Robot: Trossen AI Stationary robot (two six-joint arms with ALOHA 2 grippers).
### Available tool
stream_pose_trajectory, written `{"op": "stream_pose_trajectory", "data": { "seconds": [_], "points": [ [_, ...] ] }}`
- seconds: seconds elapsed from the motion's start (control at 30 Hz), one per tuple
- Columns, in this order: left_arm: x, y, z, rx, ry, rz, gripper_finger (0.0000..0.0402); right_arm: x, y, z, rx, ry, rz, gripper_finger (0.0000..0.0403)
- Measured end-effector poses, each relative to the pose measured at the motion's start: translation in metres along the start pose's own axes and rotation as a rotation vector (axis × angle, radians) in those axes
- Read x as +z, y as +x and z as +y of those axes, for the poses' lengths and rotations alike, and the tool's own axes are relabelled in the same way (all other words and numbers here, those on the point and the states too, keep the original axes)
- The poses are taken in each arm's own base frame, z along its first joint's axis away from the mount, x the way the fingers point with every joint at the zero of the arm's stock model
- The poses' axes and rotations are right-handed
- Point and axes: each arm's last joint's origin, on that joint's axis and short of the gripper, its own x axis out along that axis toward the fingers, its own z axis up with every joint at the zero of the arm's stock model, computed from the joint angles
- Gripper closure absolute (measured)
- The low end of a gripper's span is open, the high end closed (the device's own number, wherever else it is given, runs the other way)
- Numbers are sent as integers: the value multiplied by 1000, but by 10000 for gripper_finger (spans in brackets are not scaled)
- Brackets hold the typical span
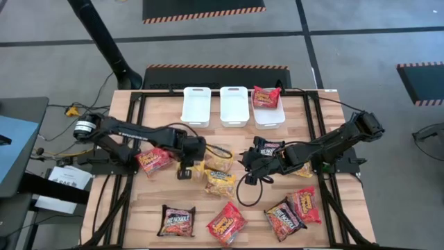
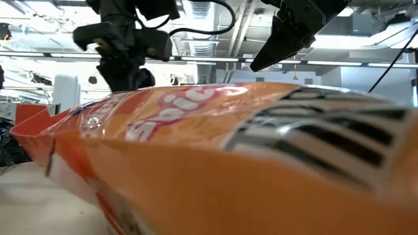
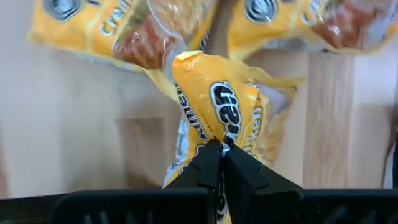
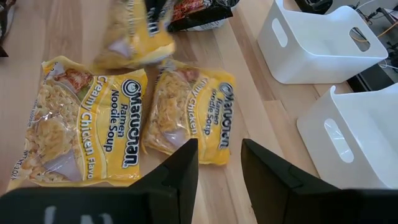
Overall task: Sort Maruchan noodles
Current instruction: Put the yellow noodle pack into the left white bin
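Currently | three white bins [image 1: 234, 105] are lined at the counter's [image 1: 118, 104] far edge | one red packet [image 1: 266, 96] lies in the rightmost | left claw [image 3: 217, 149] is pinched on a yellow packet [image 3: 217, 109] | right claw [image 4: 217, 163] is spread above two yellow packets [image 4: 186, 115]

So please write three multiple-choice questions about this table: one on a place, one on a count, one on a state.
1. Where does the red packet at the far edge lie?
A. in the right-hand bin
B. in the middle bin
C. on the floor

2. How many white bins are there?
A. two
B. three
C. four

3. The left gripper is:
A. wide open
B. out of view
C. shut on a yellow packet

Answers:
1. A, it lies inside that bin.
2. B, three stand in a row.
3. C, its jaws pinch the wrapper's edge.
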Motion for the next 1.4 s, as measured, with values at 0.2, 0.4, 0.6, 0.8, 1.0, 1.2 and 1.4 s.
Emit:
{"op": "stream_pose_trajectory", "data": {
  "seconds": [0.2, 0.4, 0.6, 0.8, 1.0, 1.2, 1.4],
  "points": [
    [13, -20, 13, 71, 6, -7, 401, 0, 0, 0, 0, -3, 0, 257],
    [23, -40, 32, 184, 2, -18, 401, 0, 0, 0, 0, -26, 0, 257],
    [34, -67, 59, 319, -1, -59, 401, 0, 0, 0, 0, -26, 0, 257],
    [45, -100, 92, 487, -6, -114, 401, 0, 0, 0, 0, -26, 0, 257],
    [44, -126, 141, 699, -30, -154, 401, 0, 0, 0, 0, -26, 0, 257],
    [30, -142, 188, 819, -83, -184, 401, 0, 0, 0, 1, -26, 0, 257],
    [27, -129, 214, 814, -92, -159, 401, 0, 0, 0, 0, -26, 1, 257]
  ]
}}
